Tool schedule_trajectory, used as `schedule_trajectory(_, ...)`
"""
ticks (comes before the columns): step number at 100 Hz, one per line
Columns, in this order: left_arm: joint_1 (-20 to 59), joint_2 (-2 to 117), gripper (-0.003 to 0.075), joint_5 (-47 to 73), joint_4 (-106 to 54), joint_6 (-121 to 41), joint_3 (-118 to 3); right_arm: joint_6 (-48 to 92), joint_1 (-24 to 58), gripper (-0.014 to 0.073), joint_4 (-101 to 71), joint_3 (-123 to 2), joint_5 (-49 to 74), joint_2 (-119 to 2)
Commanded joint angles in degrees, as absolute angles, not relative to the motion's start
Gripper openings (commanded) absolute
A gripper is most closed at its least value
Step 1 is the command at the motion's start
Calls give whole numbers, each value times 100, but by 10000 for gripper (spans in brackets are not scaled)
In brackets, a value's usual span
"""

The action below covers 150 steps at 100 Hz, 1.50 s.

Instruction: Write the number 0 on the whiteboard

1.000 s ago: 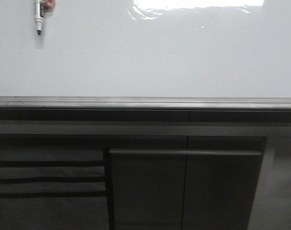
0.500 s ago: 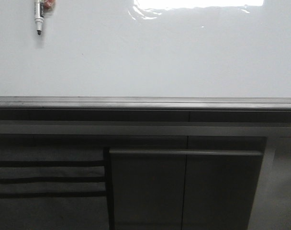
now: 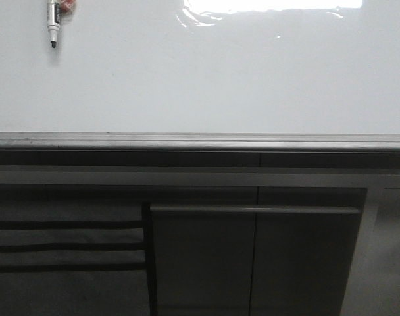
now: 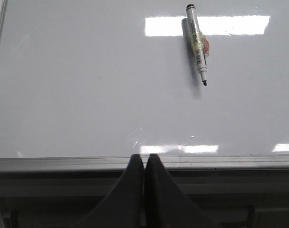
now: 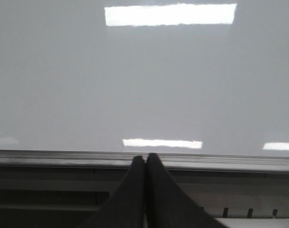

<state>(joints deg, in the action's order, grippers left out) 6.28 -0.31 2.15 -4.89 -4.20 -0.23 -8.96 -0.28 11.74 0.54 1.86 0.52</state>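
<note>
Whiteboard [image 3: 206, 79] is blank, no 0 drawn on it yet. The only thing on it is the marker [image 3: 52, 23], far upper left in the front view, tip down, long axis running up-down the board.

Left gripper [image 4: 144, 164]: jaws pressed together, nothing between them, sitting low at the board's grey edge strip [image 4: 144, 163]. In its wrist view the marker [image 4: 197, 45] lies well ahead of the jaws and off to one side, slightly tilted, black tip pointing back toward the gripper, a pinkish blob stuck on its barrel. Well apart, no contact.

Right gripper [image 5: 145, 164]: jaws also closed on nothing, parked at the same edge strip. Its wrist view shows only bare board [image 5: 144, 85] and light glare, no marker.

Judgement: left arm is clearly the nearer one, so the pick falls to it. It needs to open the jaws, reach forward over the board and line up across the barrel. Both arms look parked, low and level. Task at 0 progress.
</note>
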Motion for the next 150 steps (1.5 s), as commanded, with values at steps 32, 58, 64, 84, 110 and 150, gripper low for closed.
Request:
schedule_trajectory(32,616,33,-20,436,-595,-405,-1240,-901,-20,-73,793,-1705,1343,-178)
schedule_trajectory(58,616,1290,-20,2214,0,-405,-3190,226,-9,-73,400,-3727,3348,-1683)
schedule_trajectory(64,616,1625,-20,2499,0,-405,-3513,612,-9,-73,86,-4081,3587,-2002)
schedule_trajectory(84,616,2210,-20,2608,-199,-405,-3789,670,-9,-73,-237,-4375,3617,-2732)
schedule_trajectory(110,616,2848,60,2520,-285,-405,-3775,683,-9,-55,-457,-4375,3610,-3135)
schedule_trajectory(150,790,4770,449,1325,-1269,-425,-4037,957,-9,297,-850,-4375,3312,-3296)
